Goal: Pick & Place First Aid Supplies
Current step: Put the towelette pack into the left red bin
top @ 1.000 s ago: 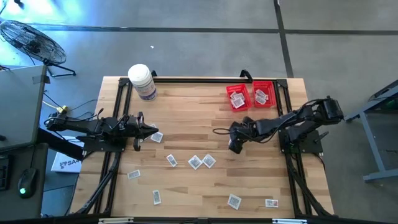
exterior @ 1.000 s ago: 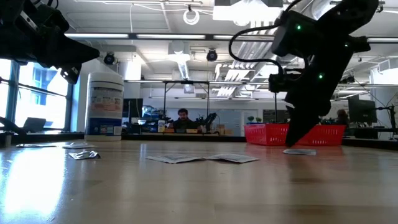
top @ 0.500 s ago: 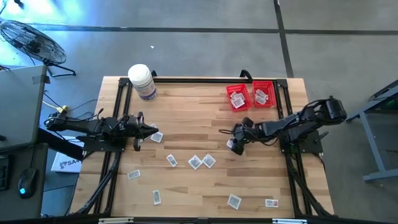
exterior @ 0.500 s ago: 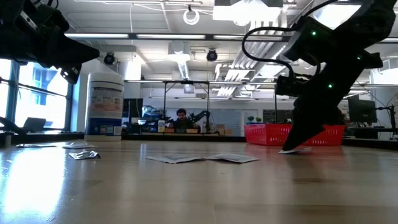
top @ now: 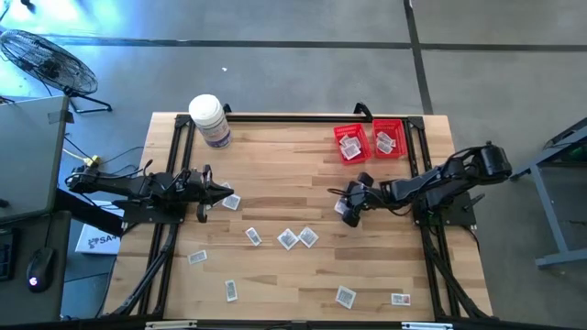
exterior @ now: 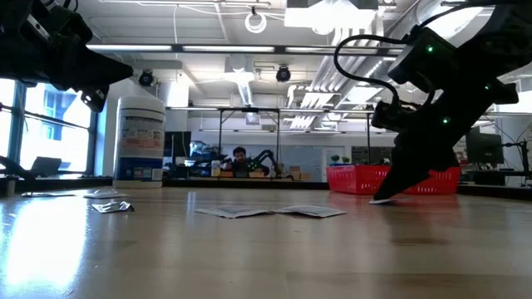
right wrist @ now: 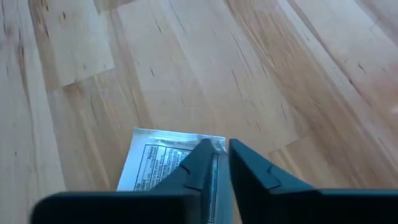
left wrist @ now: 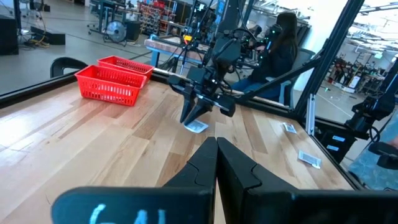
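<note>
Right gripper [right wrist: 214, 163]: we see it closing on a packet [right wrist: 158, 167] — still flat on the table [right wrist: 261, 74].
Left gripper [left wrist: 216, 163]: closed, empty — waiting.

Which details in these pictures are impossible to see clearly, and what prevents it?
- Right claw, right wrist view: its fingers cover part of the packet; a firm pinch cannot be confirmed.
- Packet print, high view: too small to read.
- Basket contents, low view: hidden by its wall and the right arm.
- Left claw: shut, holding nothing visible.

Robotics lab: other arm rigs [left wrist: 224, 50], workbenches behind.
</note>
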You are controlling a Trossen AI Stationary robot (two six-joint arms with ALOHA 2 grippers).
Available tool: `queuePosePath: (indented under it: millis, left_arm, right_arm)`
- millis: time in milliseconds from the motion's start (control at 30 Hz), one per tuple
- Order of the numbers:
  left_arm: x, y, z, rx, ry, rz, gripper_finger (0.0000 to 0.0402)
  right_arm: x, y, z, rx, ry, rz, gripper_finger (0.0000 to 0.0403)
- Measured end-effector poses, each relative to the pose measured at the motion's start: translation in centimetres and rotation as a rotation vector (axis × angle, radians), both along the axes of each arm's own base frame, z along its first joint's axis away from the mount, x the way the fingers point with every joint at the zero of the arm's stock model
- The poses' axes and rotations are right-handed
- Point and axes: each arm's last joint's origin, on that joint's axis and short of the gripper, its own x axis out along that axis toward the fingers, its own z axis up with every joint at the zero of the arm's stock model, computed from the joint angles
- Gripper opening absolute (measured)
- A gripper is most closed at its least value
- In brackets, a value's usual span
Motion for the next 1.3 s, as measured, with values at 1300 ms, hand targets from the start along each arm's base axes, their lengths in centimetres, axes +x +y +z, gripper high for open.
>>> queuePosePath:
  millis: [1300]
  left_arm:
    - [0.0,0.0,0.0,0.0,0.0,0.0,0.0001]
  right_arm:
    - [-1.7,-12.2,12.3,-0.26,-0.045,-0.55,0.0]
